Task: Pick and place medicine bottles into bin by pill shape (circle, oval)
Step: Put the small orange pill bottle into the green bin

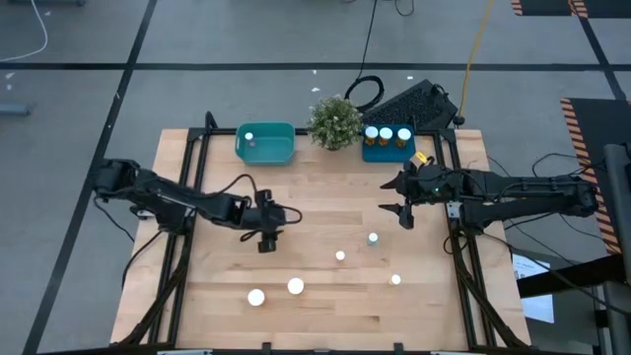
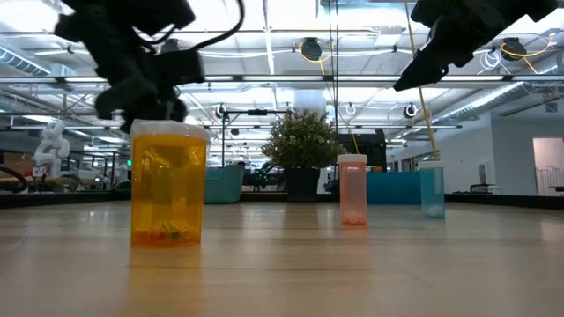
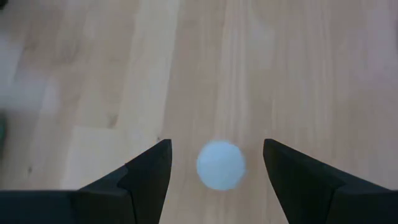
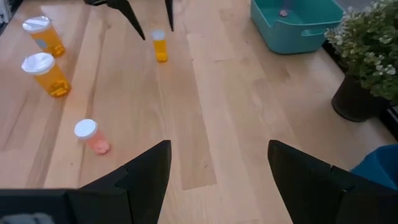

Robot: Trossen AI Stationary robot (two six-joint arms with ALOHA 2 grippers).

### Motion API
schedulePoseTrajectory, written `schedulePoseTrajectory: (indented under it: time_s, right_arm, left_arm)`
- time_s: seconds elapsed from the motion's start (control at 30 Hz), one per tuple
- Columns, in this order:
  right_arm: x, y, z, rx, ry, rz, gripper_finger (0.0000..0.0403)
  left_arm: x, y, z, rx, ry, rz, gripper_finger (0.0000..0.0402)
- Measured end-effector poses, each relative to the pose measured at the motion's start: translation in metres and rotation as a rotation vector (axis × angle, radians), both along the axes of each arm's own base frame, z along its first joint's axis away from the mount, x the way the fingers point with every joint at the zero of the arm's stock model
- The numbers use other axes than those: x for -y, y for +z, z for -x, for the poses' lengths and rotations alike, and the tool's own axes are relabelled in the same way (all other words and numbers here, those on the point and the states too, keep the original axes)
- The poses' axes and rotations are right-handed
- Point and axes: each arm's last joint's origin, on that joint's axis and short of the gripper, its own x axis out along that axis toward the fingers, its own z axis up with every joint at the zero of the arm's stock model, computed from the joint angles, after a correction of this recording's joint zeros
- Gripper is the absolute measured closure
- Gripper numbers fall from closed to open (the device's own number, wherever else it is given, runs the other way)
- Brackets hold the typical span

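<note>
I see open wood across the table's (image 1: pixel 325 197) middle, between my left gripper (image 1: pixel 266 233) and right gripper (image 1: pixel 402 197). Five bottles stand scattered near the front: two big ones (image 1: pixel 295 286) side by side, three small ones (image 1: pixel 373 238) well apart, with gaps a gripper could pass. Along the back edge, the teal bin (image 1: pixel 265 144), plant (image 1: pixel 334 122) and blue bin (image 1: pixel 386 148) form a barrier.
</note>
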Motion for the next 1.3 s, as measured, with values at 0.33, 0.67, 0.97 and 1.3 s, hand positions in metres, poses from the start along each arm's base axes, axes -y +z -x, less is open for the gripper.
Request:
schedulePoseTrajectory:
  time_s: [0.33, 0.67, 0.97, 1.3]
  right_arm:
    - [0.000, 0.000, 0.000, -0.001, 0.006, 0.009, 0.0140]
    - [0.000, 0.000, 0.000, -0.003, 0.010, 0.015, 0.0140]
    - [0.000, 0.000, 0.000, -0.003, 0.010, 0.015, 0.0140]
    - [0.000, 0.000, 0.000, -0.003, 0.015, 0.016, 0.0140]
  left_arm:
    - [-0.017, 0.009, -0.007, -0.118, -0.056, 0.061, 0.0144]
    - [-0.019, 0.007, -0.009, -0.126, -0.075, 0.068, 0.0145]
    - [-0.019, 0.005, -0.009, -0.142, -0.085, 0.045, 0.0148]
    - [-0.019, -0.004, -0.012, -0.176, -0.093, 0.032, 0.0219]
